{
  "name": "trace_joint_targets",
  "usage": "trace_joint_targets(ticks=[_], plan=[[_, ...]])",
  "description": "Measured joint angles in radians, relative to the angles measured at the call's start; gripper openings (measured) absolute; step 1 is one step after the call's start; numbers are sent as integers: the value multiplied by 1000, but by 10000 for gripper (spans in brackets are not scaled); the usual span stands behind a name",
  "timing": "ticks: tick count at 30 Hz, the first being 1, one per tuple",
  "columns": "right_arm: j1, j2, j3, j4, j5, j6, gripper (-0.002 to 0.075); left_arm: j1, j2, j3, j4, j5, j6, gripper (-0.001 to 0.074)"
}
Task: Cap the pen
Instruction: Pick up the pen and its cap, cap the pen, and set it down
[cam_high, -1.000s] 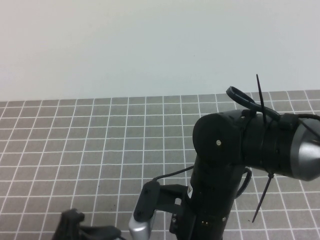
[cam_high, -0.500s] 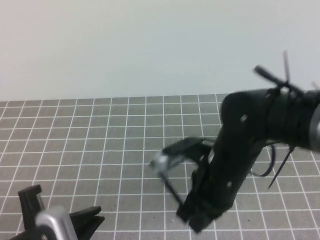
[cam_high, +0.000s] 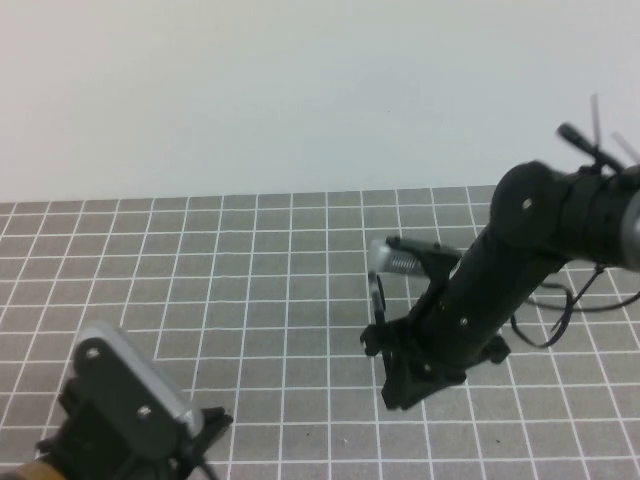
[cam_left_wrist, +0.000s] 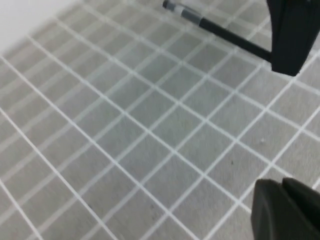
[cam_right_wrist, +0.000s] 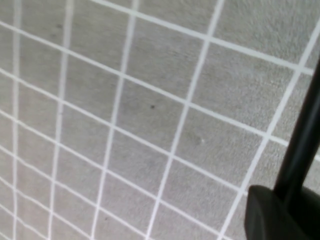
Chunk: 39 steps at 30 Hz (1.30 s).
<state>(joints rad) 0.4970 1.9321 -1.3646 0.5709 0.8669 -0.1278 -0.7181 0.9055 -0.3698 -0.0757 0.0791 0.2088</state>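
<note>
Right hand (cam_high: 390, 345) is gripping the pen (cam_left_wrist: 220, 31), closed on the black barrel, and hovering over the right-centre of the gridded surface (cam_high: 200, 300). The pen is sticking out of the hand toward the far side and appears to be clear of the surface, showing a grey section with a small dark tip at its free end. Left hand (cam_high: 205, 428) is sitting at the near left edge, well apart from the pen; can't tell if it's open or closed, or carrying anything. I'm not seeing a separate cap in any view, and can't tell whether that grey end is the cap. My read on handling: the pen is looking light, stiff, smooth and round, so it's likely pivoting or slipping in a pinch grip under push-on load. I'm suggesting holding the barrel close to the end being capped and pushing straight along its axis. No brand, label or readable writing is showing anywhere.
</note>
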Motion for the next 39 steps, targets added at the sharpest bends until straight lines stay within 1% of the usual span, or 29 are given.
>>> trace_joint_targets(ticks=[7,14,18,21,23,26,31,36,39], plan=[[0,53,0,-10,-14,31,-3,0,187,-8,1,-45,-65,1],[0,71,0,-22,-4,36,8,4,275,-8,-4,-139,-102,0],[0,84,0,-27,-4,31,83,7,279,-8,-15,-208,-102,-1],[0,87,0,-29,-12,30,169,33,279,-9,-33,-215,-102,-1],[0,87,0,-31,-24,30,214,61,279,-9,-46,-215,-102,-1],[0,87,0,-33,-33,30,260,85,279,-9,-48,-213,-105,-1],[0,87,0,-33,-54,30,324,92,279,-9,-51,-213,-105,-1],[0,78,0,-42,-77,25,321,92,279,-9,-51,-260,-105,-1],[0,47,0,-82,-85,25,283,92,279,-28,-48,-257,-103,-1]])
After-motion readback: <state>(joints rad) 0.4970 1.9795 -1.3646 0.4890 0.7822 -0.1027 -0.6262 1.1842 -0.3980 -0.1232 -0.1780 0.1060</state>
